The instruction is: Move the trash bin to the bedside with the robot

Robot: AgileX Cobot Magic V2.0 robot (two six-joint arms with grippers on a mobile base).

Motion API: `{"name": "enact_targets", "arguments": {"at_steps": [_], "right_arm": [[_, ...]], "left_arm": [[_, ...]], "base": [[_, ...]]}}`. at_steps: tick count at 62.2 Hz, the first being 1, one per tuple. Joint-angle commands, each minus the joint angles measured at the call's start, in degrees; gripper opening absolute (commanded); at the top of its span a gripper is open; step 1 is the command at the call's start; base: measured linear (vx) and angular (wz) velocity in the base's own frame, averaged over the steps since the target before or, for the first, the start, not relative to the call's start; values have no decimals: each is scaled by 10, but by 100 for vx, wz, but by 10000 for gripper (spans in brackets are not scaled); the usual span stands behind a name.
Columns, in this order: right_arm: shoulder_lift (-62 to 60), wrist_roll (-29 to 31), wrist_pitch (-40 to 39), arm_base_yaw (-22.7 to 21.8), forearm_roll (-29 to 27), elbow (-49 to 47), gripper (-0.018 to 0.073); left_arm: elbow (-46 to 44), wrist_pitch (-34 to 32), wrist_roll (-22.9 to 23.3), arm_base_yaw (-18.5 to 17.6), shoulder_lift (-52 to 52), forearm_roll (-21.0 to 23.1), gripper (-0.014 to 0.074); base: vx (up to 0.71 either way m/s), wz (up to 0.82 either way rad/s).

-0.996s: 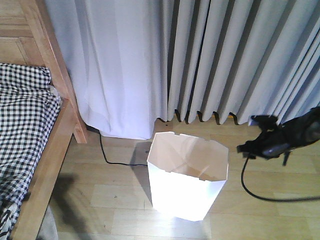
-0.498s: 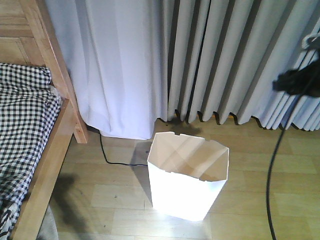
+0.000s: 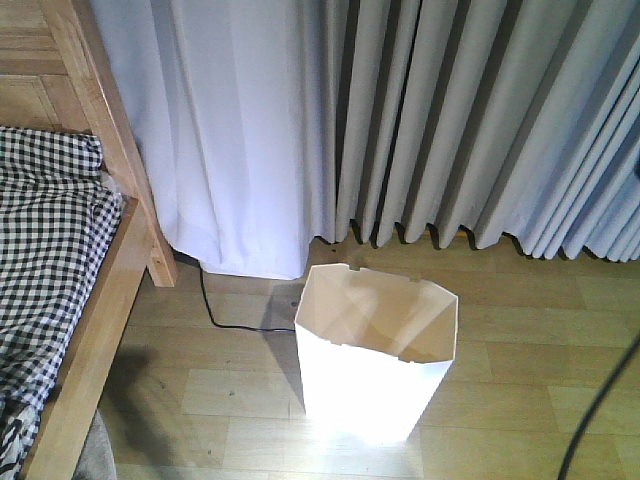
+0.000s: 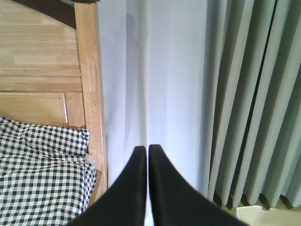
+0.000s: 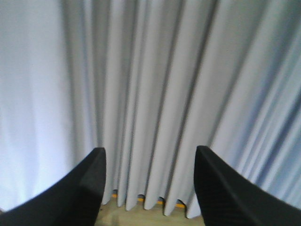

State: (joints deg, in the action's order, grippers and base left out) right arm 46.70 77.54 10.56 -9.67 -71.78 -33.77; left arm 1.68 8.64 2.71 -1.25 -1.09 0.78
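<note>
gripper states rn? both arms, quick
Left gripper: closed, holding nothing.
Right gripper: open, empty, facing the curtain.

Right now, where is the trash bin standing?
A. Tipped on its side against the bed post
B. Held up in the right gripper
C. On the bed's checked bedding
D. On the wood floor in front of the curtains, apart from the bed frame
D: the trash bin stands upright on the floor below the curtains, a gap away from the bed frame.

You are looking at a pale wooden floor (image 3: 520,330) carrying the white trash bin (image 3: 375,350), a black cable (image 3: 215,305), and the bed (image 3: 95,330) with checked bedding (image 3: 50,230).
</note>
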Motion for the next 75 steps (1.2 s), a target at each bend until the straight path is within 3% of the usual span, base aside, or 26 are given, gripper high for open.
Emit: {"name": "enact_targets", "arguments": {"at_steps": [1,13,28,31,41,75], "right_arm": [[-65,3,-37,-4,-34,35,405],[-208,15,-53,-4,-33,136,405],[-305,15,-39,-3,-33,192,373],[-313,15,-23,-3,-33,195,315],[-322,14,-22,-3,-32,196,-17],[-322,14,-39,-3,-33,196,-11]], "left_arm": [[16,-45,5,-3,-6,2,-6],[16,-45,5,-3,-6,2,-6],[16,-45,5,-3,-6,2,-6],[16,-45,5,-3,-6,2,-6],[16,-45,5,-3,-6,2,-6],[16,-45,5,-3,-6,2,-6]], "base": [[0,0],[0,0],[0,0],[0,0],[0,0],[0,0]]}}
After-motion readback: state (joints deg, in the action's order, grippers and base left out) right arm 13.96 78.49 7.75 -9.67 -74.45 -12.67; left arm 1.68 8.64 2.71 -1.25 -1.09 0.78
